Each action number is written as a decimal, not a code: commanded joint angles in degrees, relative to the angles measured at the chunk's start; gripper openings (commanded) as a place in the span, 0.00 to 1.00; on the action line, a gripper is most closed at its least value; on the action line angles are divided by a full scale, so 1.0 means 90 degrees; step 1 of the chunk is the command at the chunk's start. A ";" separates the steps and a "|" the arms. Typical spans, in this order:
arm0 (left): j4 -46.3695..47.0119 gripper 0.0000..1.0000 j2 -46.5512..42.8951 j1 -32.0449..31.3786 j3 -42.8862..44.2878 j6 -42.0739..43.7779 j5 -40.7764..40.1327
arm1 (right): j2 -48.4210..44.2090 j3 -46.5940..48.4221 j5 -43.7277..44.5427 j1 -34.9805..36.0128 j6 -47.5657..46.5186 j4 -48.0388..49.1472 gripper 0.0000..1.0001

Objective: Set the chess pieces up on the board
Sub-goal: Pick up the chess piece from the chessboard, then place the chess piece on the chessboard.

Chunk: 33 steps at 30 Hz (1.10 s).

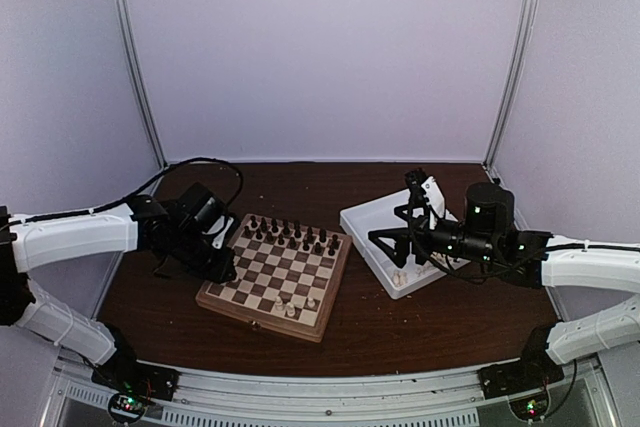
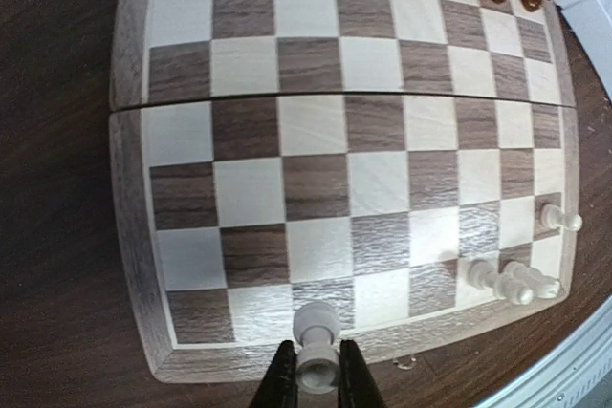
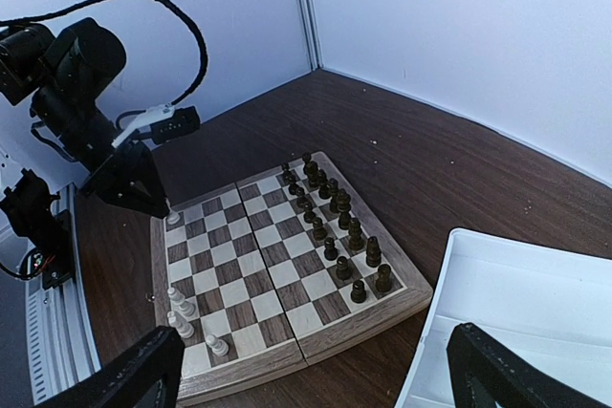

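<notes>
Chess piece (image 2: 316,343) pinched in left jaws; right jaws wide.

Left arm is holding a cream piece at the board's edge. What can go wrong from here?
1. The left gripper is shut on a cream piece right by the board frame; released off-centre, it may tip onto the frame.
2. The three cream pieces stand bunched near one corner; later placements beside them might knock them over.
3. The right gripper hangs open over the tray; the tray pieces seem to sit by its near wall, awkward to grasp.
</notes>
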 commanded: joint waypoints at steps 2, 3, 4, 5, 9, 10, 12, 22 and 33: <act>0.0041 0.00 -0.0209 -0.0565 0.0543 0.0262 0.0229 | -0.0141 -0.0118 0.0010 -0.0035 0.0064 0.0095 1.00; 0.0034 0.00 -0.0201 -0.0795 0.0668 0.0263 0.0166 | -0.0170 -0.0130 0.0015 -0.0030 0.0065 0.0090 1.00; 0.0023 0.00 -0.0165 -0.0970 0.0792 0.0263 0.0099 | -0.0181 -0.0142 0.0023 -0.0034 0.0069 0.0083 1.00; 0.0026 0.00 -0.0116 -0.1176 0.0926 0.0263 0.0046 | -0.0198 -0.0153 0.0034 -0.0035 0.0065 0.0083 1.00; 0.0032 0.00 0.0293 -0.1864 0.1516 0.0244 -0.0133 | -0.0218 -0.0157 0.0049 -0.0030 0.0079 0.0082 1.00; 0.0032 0.00 0.0428 -0.2005 0.1638 0.0244 -0.0198 | -0.0217 -0.0169 0.0044 -0.0034 0.0083 0.0084 1.00; 0.0026 0.00 0.0699 -0.2214 0.1834 0.0258 -0.0214 | -0.0224 -0.0182 0.0032 -0.0035 0.0100 0.0111 1.00; 0.0098 0.00 0.1895 -0.2702 0.2302 0.0244 -0.0109 | -0.0347 -0.0281 0.0075 -0.0035 0.0121 0.0114 1.00; 0.0310 0.01 0.2505 -0.2761 0.2408 0.0307 -0.0076 | -0.0386 -0.0321 0.0116 -0.0035 0.0084 0.0089 1.00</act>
